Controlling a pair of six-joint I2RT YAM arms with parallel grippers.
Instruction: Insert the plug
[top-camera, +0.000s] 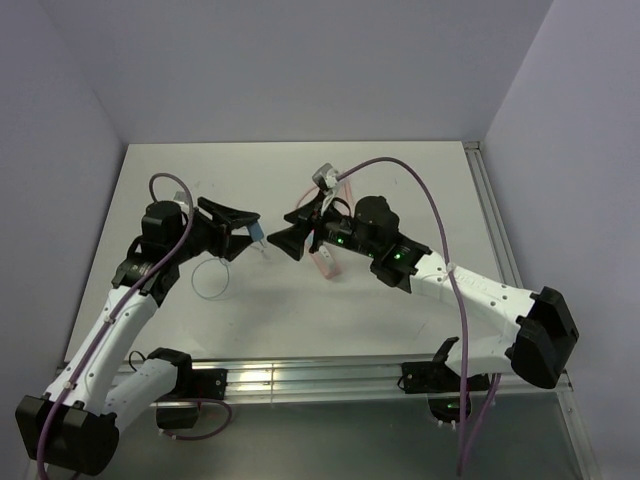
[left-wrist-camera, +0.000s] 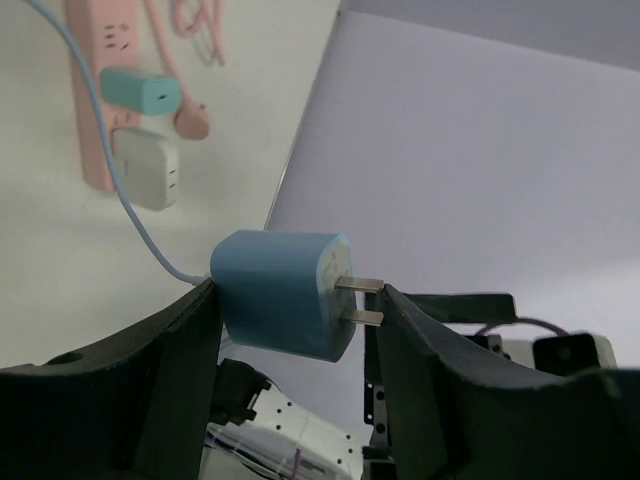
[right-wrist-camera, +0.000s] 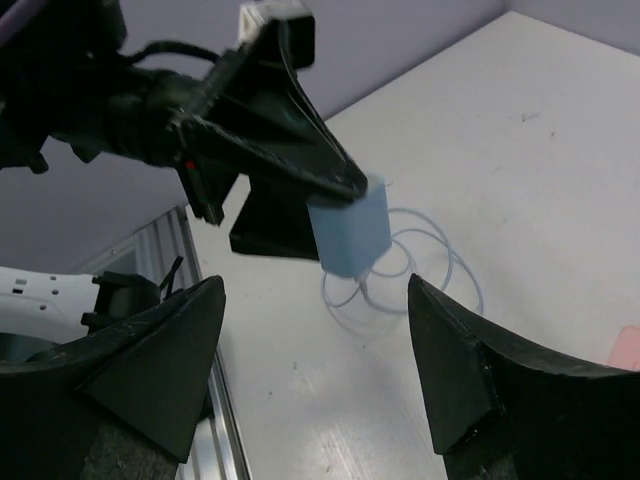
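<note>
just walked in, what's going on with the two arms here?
The left pincer holds the blue plug up off the table, prongs exposed, its wire trailing down in loops. The right pincer faces it with jaws open and nothing in them, possibly for a handover. The pink power strip lies on the table; the plug isn't inserted yet.

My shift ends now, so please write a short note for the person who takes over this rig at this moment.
Left gripper: shut on the plug, held in the air, prongs bare.
Right gripper: open, empty, facing the plug.
Power strip: lies on the table, near the right gripper.
Done: plug picked up.
Left: insert the plug into the strip.
</note>
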